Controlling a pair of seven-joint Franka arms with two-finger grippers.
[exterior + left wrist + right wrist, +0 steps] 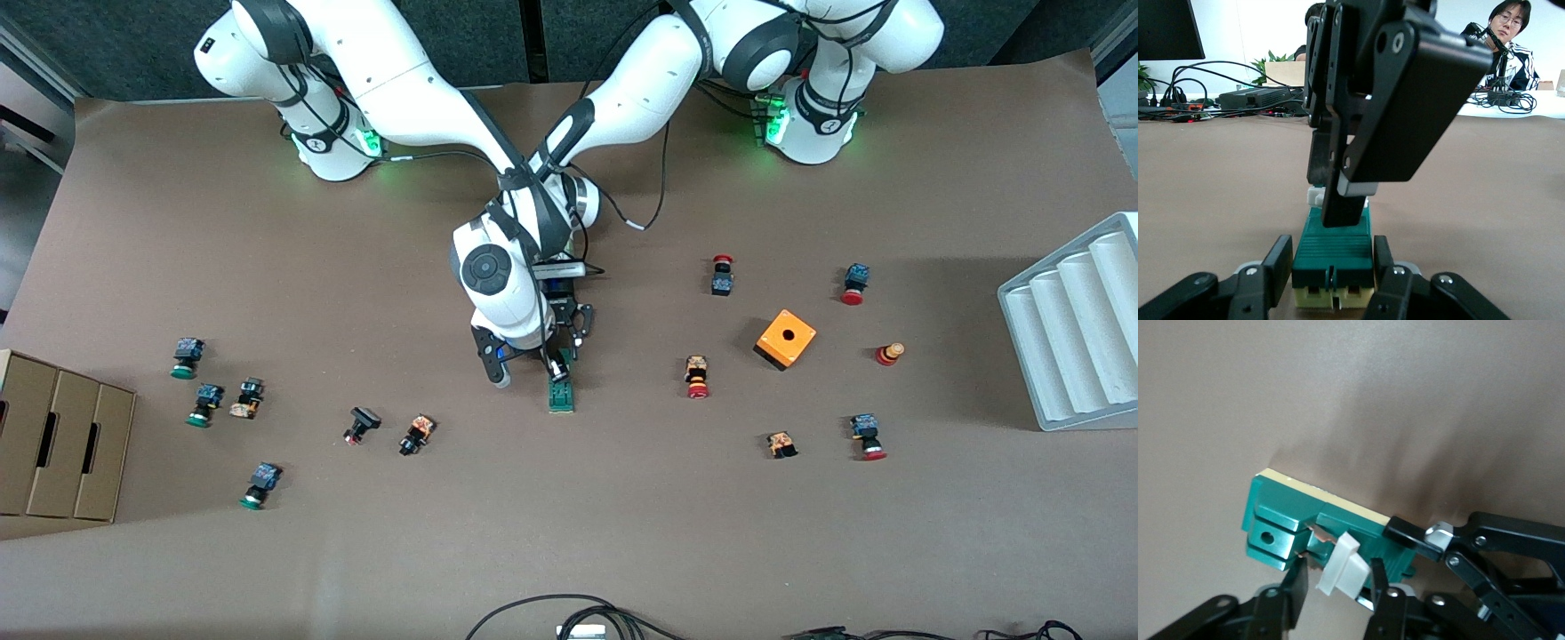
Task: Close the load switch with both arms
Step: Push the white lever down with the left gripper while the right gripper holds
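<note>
Load switch (561, 395) sits mid-tabletop (622, 533), both arms on it.
Left gripper (1333, 267) pinches the green body at one end; right gripper (1335, 581) has its fingers straddling the white tab (1341, 566), not quite pressed together.

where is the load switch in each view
Front view: load switch on the table mid-width, under the crossed arms.
Left wrist view: low centre, clamped by the left gripper.
Right wrist view: centre, white tab between the right gripper's fingers.
Shared landmark: the white tab.
</note>
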